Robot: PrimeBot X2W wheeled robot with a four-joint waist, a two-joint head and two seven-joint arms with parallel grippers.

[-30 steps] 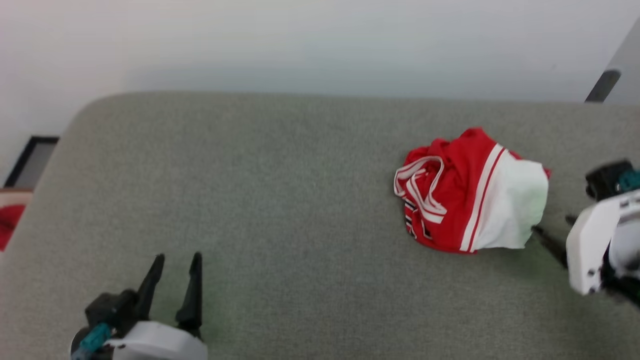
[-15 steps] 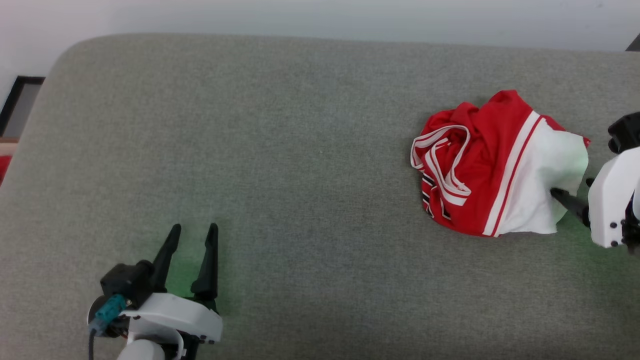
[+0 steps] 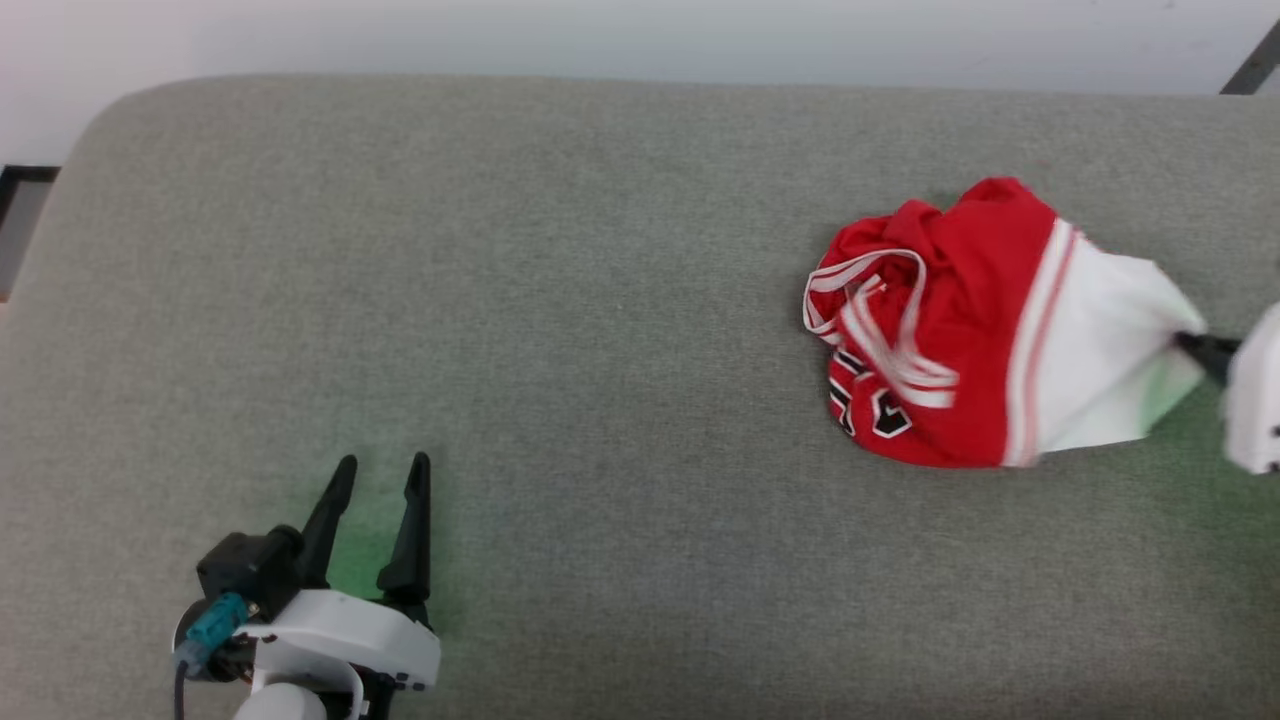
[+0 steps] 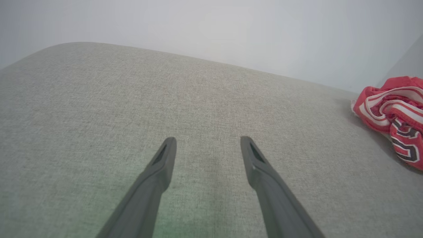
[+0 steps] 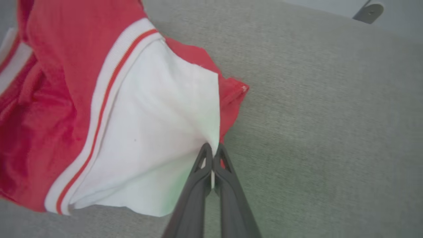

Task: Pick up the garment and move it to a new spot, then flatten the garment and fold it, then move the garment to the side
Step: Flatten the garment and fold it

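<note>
My right gripper (image 5: 211, 149) is clamped tight on the white sleeve (image 5: 158, 125) edge of the crumpled red-and-white jersey garment (image 3: 950, 330) at the right of the grey woven-fabric cushion (image 3: 560, 300), left gripper (image 3: 382, 465) spread and idle, so lift slow and straight or this thin bite slips.

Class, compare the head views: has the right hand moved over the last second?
Yes. The right hand, shut on the garment by its white sleeve, has pulled rightward and slightly toward the grey cushion's far edge, stretching the sleeve out.
</note>
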